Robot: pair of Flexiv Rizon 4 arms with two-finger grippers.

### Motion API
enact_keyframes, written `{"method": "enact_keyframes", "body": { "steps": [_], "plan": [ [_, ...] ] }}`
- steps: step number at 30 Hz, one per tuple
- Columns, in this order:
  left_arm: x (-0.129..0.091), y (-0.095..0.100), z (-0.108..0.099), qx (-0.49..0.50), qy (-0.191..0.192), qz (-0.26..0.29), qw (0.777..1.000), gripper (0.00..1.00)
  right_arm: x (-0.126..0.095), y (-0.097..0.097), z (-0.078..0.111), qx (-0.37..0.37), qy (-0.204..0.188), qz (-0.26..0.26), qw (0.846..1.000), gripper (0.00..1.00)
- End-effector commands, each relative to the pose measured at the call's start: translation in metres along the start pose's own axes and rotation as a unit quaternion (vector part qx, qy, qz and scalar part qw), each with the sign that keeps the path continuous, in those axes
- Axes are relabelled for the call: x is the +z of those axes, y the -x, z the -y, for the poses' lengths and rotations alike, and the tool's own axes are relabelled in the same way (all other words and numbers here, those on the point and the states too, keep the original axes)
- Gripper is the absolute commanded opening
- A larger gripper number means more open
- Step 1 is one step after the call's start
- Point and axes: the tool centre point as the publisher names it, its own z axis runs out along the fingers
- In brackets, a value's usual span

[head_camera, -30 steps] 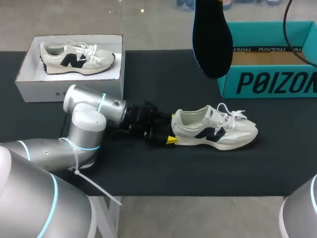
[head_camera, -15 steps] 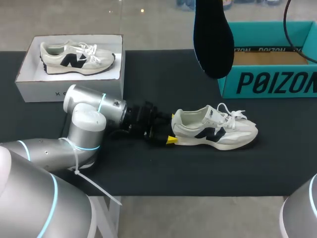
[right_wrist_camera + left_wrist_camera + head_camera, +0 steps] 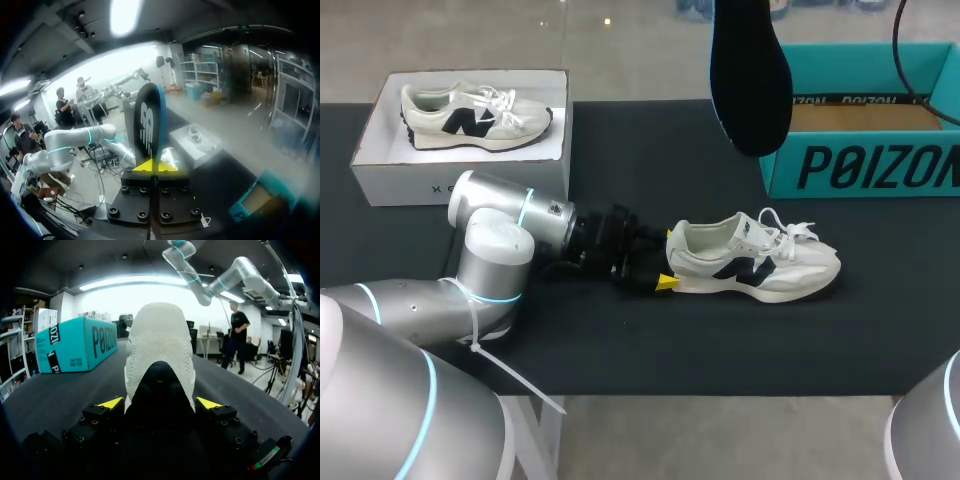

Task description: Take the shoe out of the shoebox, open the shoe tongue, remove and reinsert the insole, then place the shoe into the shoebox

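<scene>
No shift is seen from the earlier frames: the shoe (image 3: 755, 262) is found on its sole on the bench (image 3: 620, 350), toe toward 3 o'clock, with the teal shoebox (image 3: 860, 165) at its 1 o'clock. The shoe's heel is gripped from both sides by the left claw (image 3: 658, 280), whose tips are kept apart by the heel. The dark insole (image 3: 750, 80) is pinched between the nearly closed tips of the right claw (image 3: 152, 166) and held upright above the bench at the shoe's 12 o'clock.

Teal box (image 3: 865, 165), 2 o'clock: large dark lettering on front wall. White box (image 3: 460, 182), 10 o'clock: small mark. Shoe (image 3: 752, 262), centre, and boxed shoe (image 3: 470, 115): dark side letter. Insole (image 3: 149, 125): white logo.
</scene>
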Motion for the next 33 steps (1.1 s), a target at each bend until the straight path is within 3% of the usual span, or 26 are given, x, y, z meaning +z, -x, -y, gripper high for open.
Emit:
{"method": "enact_keyframes", "body": {
  "steps": [1, 3, 5, 7, 13, 18, 22, 29, 33],
  "plan": [
    [0.002, 0.001, -0.004, 0.000, 0.000, 0.000, 1.000, 0.00, 0.002, 0.001, -0.002, 0.000, -0.002, 0.000, 1.000, 0.00],
    [0.005, -0.001, -0.005, 0.003, 0.008, 0.002, 1.000, 0.00, 0.002, 0.001, -0.002, 0.000, -0.002, 0.000, 1.000, 0.00],
    [0.006, -0.004, -0.004, 0.007, 0.022, 0.014, 1.000, 0.42, 0.002, 0.001, -0.002, 0.000, -0.002, 0.000, 1.000, 0.00],
    [0.005, -0.007, -0.003, 0.005, 0.029, 0.018, 0.999, 1.00, 0.002, 0.001, -0.002, 0.000, -0.002, 0.000, 1.000, 0.00],
    [-0.004, -0.012, -0.001, 0.014, 0.081, 0.045, 0.996, 1.00, 0.002, 0.001, -0.002, 0.000, -0.002, 0.000, 1.000, 0.00],
    [-0.012, -0.016, -0.006, 0.003, 0.101, 0.043, 0.994, 1.00, 0.002, 0.001, -0.002, 0.000, -0.002, 0.000, 1.000, 0.00],
    [-0.026, -0.017, -0.008, -0.009, 0.138, 0.040, 0.990, 1.00, 0.002, 0.001, -0.002, 0.000, -0.002, 0.000, 1.000, 0.00],
    [-0.055, -0.017, 0.000, -0.030, 0.230, 0.045, 0.972, 1.00, 0.002, 0.001, -0.002, 0.000, -0.002, 0.000, 1.000, 0.00],
    [-0.056, -0.016, 0.016, -0.043, 0.293, 0.026, 0.955, 1.00, 0.002, 0.001, -0.002, 0.000, -0.002, 0.000, 1.000, 0.00]
  ]
}}
